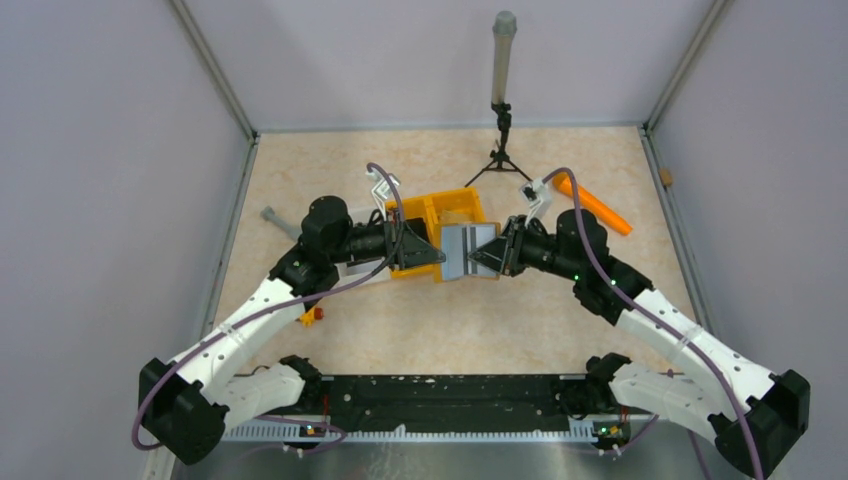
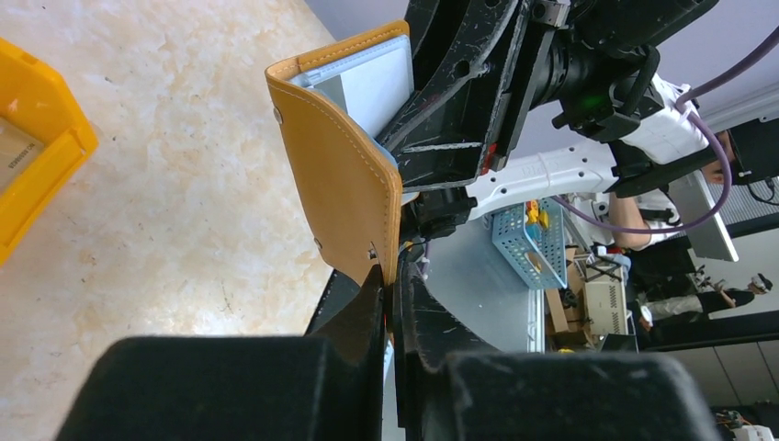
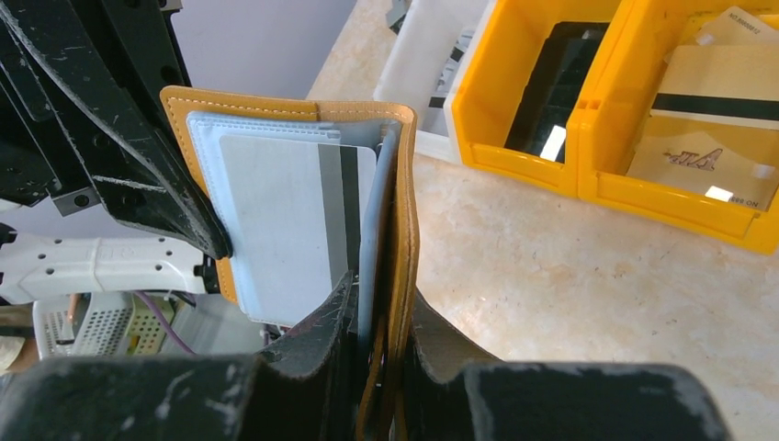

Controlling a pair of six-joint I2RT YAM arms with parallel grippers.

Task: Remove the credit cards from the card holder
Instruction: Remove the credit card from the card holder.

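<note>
From above, my left claw (image 1: 436, 256) and right claw (image 1: 480, 254) meet over the middle of the desk (image 1: 520, 330). The card holder (image 1: 462, 252) is lifted between them, just in front of the yellow bins (image 1: 452, 208).

Through my left wrist camera, my left claw is closed tight on the stitched edge of the holder's tan flap. The credit cards (image 2: 372, 81) show pale at the top of the open fold.

Through my right wrist camera, my right claw is pinched on the other flap together with a pale sleeve. A silvery card with a dark stripe sits in the stepped pocket.
</note>
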